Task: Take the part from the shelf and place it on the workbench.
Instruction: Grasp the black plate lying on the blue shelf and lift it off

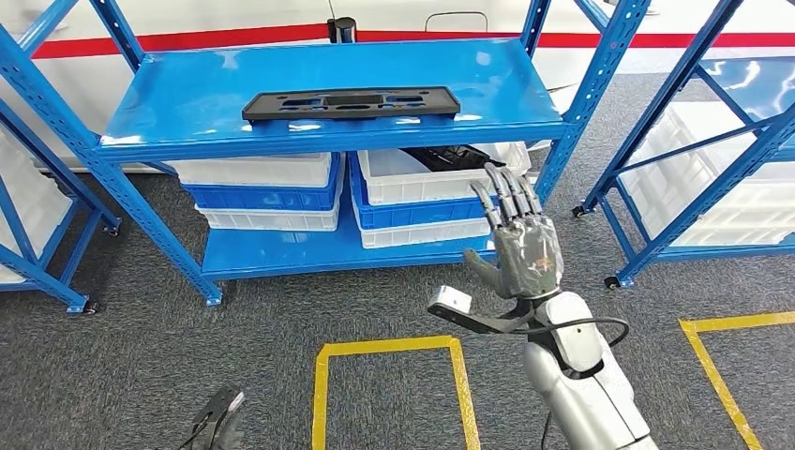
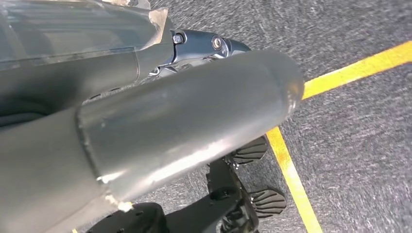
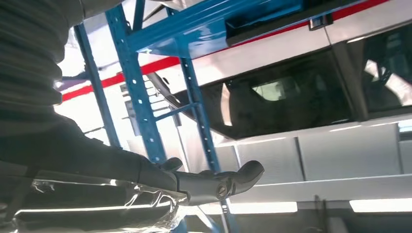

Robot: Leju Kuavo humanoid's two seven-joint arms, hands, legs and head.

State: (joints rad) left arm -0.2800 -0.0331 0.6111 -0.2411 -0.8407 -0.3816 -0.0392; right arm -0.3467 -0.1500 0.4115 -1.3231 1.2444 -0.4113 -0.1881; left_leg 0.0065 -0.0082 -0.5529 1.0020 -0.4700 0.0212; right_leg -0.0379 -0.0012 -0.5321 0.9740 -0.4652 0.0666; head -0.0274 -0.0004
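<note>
1. The black part (image 1: 352, 103) lies flat on the top board of the blue shelf (image 1: 187, 103), near its front edge and about midway along it.
2. The right hand (image 1: 520, 239) is raised in front of the shelf, below the part and well apart from it, fingers straight and spread, holding nothing.
3. The left hand (image 1: 217, 422) hangs low over the grey carpet; its fingers look loosely extended, though the view is too poor to tell their state.
4. White and blue bins (image 1: 272, 192) sit stacked on the lower board.
5. Yellow tape (image 1: 389, 347) marks a rectangle on the floor.
</note>
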